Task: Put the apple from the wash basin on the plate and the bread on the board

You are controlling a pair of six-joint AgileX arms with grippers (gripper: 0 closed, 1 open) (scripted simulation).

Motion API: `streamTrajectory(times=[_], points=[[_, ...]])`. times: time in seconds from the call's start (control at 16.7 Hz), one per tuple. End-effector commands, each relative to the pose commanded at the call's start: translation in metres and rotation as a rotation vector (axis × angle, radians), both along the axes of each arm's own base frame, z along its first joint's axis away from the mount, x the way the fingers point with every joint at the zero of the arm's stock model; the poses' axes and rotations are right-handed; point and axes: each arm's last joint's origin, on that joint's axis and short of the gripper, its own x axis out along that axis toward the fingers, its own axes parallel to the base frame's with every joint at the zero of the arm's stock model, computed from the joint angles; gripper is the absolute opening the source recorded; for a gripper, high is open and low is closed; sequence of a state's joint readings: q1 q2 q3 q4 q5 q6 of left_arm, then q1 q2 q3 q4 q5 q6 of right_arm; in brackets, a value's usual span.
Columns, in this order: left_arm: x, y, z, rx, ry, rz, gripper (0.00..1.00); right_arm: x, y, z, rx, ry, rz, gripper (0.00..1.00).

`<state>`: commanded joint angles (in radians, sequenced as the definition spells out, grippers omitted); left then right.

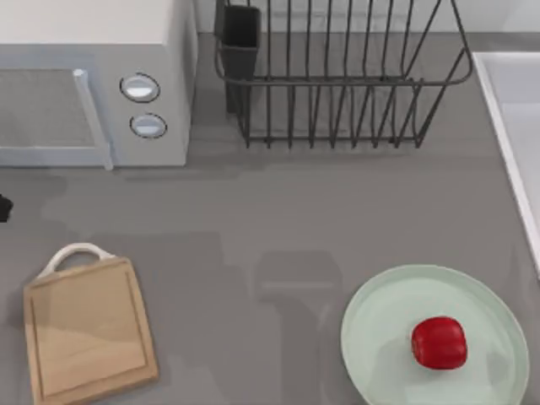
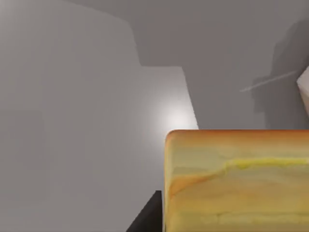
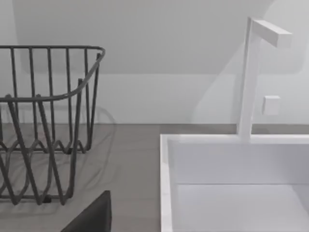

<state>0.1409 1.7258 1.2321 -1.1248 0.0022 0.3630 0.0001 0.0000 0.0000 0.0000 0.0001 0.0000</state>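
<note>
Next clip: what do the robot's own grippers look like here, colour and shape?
The left gripper finger is a matte black, straight-edged piece ending in a pointed corner. The right gripper finger is a dark charcoal wedge with a sloping top edge. Neither carries visible markings or cables.

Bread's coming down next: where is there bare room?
The board is bare all over. Open counter runs between the board and the plate, below the microwave and rack. The apple takes the plate's right half.
</note>
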Motion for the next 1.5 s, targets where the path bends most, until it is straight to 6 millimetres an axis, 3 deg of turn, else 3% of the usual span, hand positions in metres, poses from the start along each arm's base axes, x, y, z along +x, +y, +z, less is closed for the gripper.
streamTrajectory(times=[0.54, 0.84, 1.14, 1.5], points=[[-0.009, -0.063, -0.009, 0.059, 0.002, 0.995, 0.00, 0.000, 0.000, 0.000, 0.000, 0.000, 0.000, 1.00], [-0.021, -0.092, -0.012, 0.066, -0.016, 1.449, 0.00, 0.000, 0.000, 0.000, 0.000, 0.000, 0.000, 1.00], [-0.032, -0.110, -0.014, 0.055, -0.027, 1.711, 0.00, 0.000, 0.000, 0.000, 0.000, 0.000, 0.000, 1.00], [-0.035, -0.114, -0.014, 0.050, -0.030, 1.771, 0.00, 0.000, 0.000, 0.000, 0.000, 0.000, 0.000, 1.00]])
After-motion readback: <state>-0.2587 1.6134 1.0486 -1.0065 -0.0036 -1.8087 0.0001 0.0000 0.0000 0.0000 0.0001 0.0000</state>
